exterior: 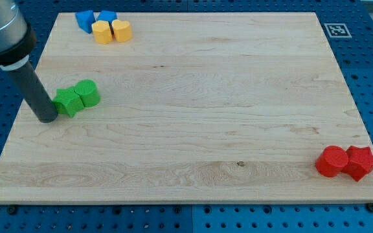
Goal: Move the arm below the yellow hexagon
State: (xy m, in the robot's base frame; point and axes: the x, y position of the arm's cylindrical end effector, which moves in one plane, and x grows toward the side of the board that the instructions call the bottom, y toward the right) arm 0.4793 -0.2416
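The arm enters from the view's top left corner. Its dark rod slopes down toward the view's right, and my tip (pixel 47 118) rests on the wooden board (pixel 193 110) near the board's left edge. There is no claw on this rig; the rod ends bare and holds nothing.

My tip is just beside, apparently touching, the left side of a green star-like block (pixel 67 101). A second green block (pixel 87 93), roughly cylindrical, sits touching that one on its right.

The yellow hexagon (pixel 101 31) lies near the board's top edge, well above my tip and slightly to its right. A second yellow block (pixel 122 30), heart-like in outline, touches its right side. Two blue blocks (pixel 85 19) (pixel 107 16) sit directly above the yellow pair, close against them; their shapes cannot be made out exactly.

In the board's bottom right corner stand a red cylinder (pixel 331 161) and a red star (pixel 361 162), touching.

A black-and-white square marker (pixel 335 30) lies beside the board's top right corner; no readable writing is visible
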